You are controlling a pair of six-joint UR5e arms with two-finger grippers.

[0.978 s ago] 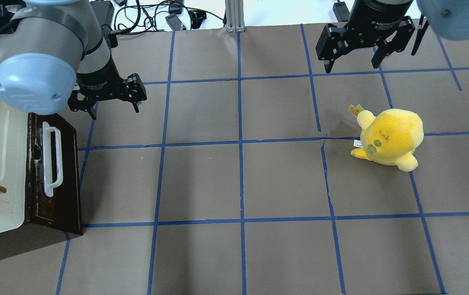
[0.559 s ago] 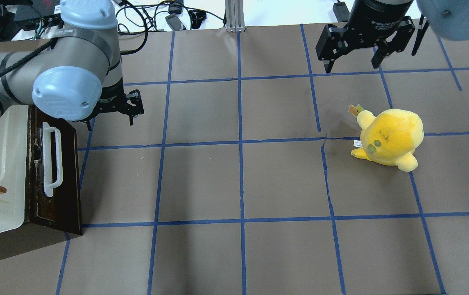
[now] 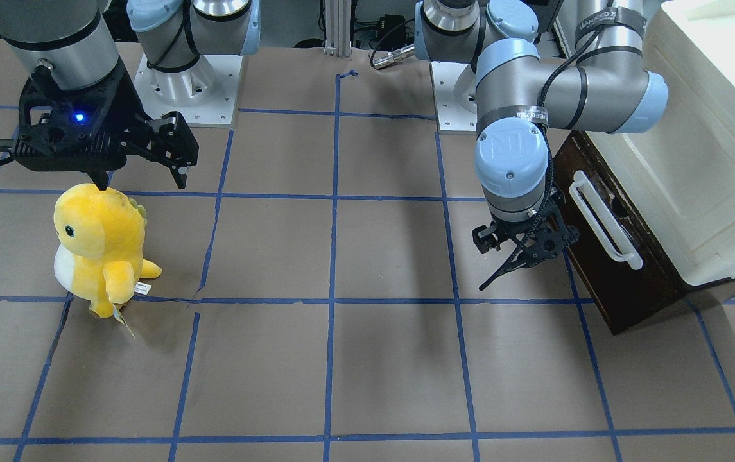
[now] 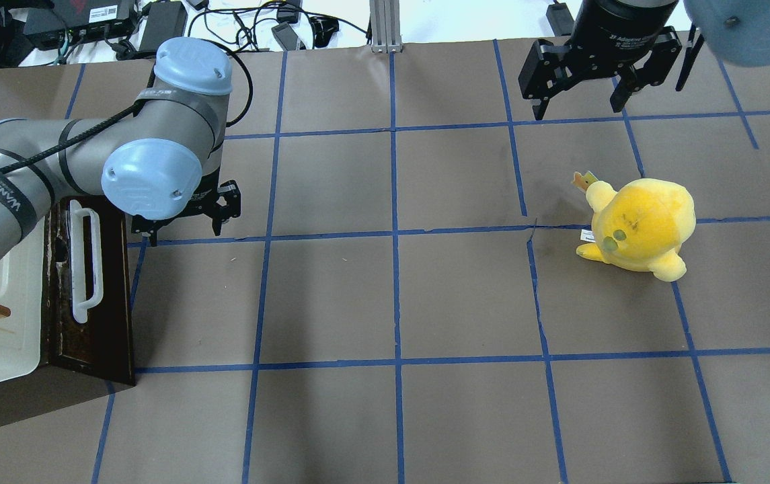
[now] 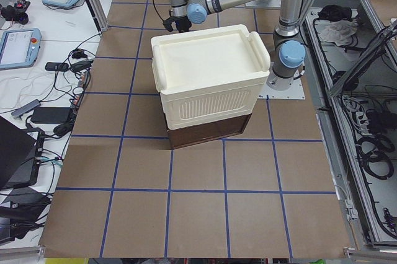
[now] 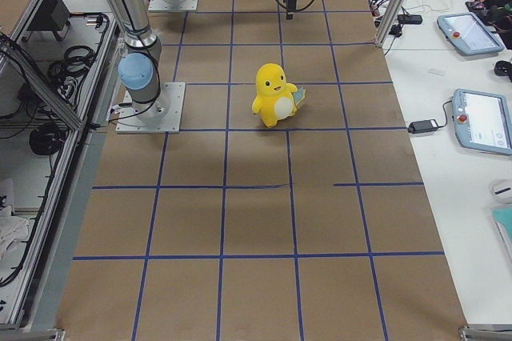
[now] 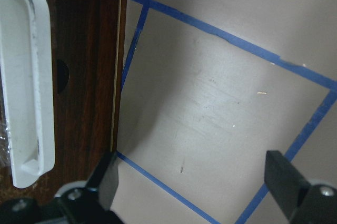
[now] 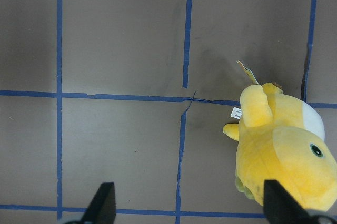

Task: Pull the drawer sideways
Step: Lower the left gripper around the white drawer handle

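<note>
A: Drawer progress?
B: None. The dark brown wooden drawer front with long white bar handle (image 4: 112,289) sits closed at the desk's (image 4: 391,302) left edge. Left gripper (image 4: 181,232) just beside it, jaws apart, empty; right gripper (image 4: 576,107) likewise, far edge. 2 steps outstanding: grasp, pull.

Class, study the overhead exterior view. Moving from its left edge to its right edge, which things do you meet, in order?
cream-white panel → drawer → left gripper → yellow plush toy. The right gripper is left out because it overlaps the toy's span.
</note>
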